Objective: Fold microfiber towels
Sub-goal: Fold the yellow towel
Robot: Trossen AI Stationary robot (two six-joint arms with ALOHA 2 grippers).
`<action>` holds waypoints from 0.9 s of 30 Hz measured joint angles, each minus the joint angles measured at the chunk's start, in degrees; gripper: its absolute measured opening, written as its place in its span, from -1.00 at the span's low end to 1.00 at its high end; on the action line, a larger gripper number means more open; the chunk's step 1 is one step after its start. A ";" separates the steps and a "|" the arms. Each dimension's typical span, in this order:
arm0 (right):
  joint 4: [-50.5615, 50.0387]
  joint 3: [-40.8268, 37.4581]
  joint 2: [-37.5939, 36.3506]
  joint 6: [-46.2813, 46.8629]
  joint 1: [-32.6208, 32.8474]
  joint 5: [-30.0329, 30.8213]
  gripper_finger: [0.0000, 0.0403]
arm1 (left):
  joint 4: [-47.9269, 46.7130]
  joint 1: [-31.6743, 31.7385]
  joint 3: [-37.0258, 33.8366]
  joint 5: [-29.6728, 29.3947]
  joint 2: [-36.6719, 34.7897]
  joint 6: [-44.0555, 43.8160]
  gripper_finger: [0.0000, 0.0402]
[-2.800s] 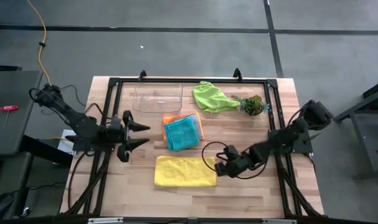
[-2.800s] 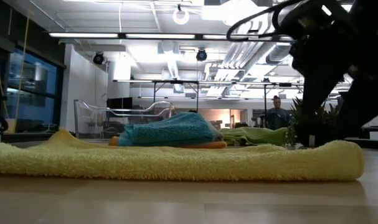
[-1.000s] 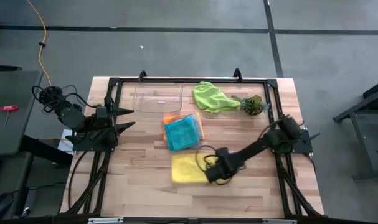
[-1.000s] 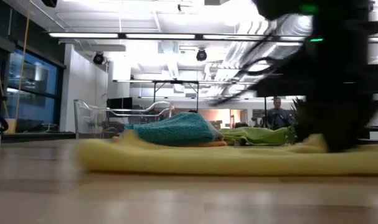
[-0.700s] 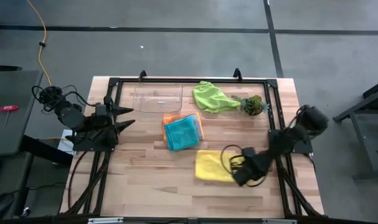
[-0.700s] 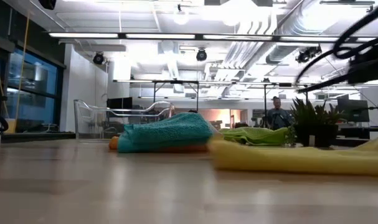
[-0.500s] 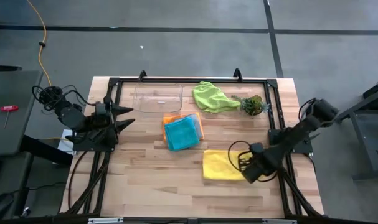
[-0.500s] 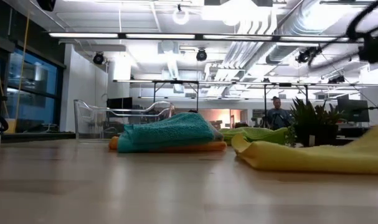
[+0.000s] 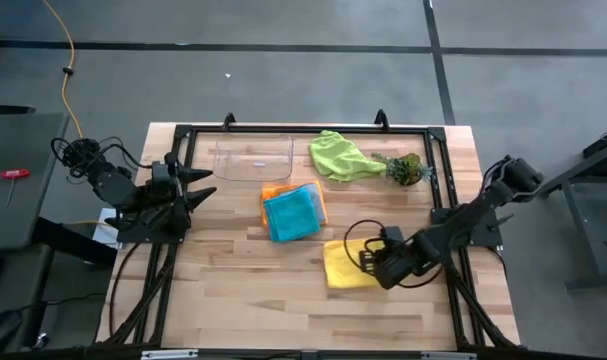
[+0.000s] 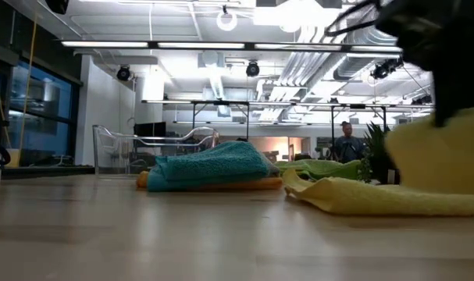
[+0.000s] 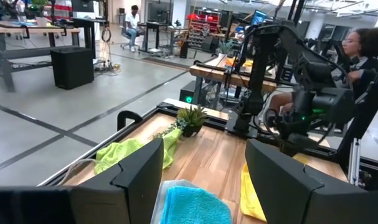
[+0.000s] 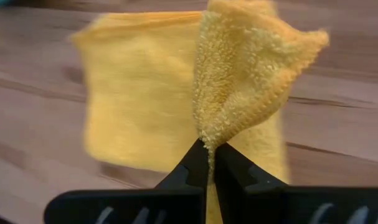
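R pincer [image 12: 211, 157] pinched on yellow towel [image 9: 343, 263] edge, fold raised; L pincer [image 9: 205, 183] open.

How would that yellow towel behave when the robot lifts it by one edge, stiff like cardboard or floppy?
Probably floppy: the yellow towel bends over itself where the right gripper pinches its edge, the rest sagging onto the table. It looks light, since a thin pinch lifts that edge. Its fuzzy pile likely grips rather than slips.
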 joint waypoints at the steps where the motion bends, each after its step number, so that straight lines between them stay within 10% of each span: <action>1: 2.29 0.01 0.90 -0.35 -0.50 0.71 -1.00 | -0.01 -0.02 0.00 0.00 0.00 0.01 0.07; 14: 25.26 0.10 8.01 -7.42 -5.43 4.59 -1.00 | -0.12 -0.01 0.00 0.02 -0.02 0.03 0.07; 27: 26.28 0.14 10.54 -7.84 -6.01 3.66 -0.99 | -0.28 -0.01 0.00 0.09 -0.02 0.03 0.07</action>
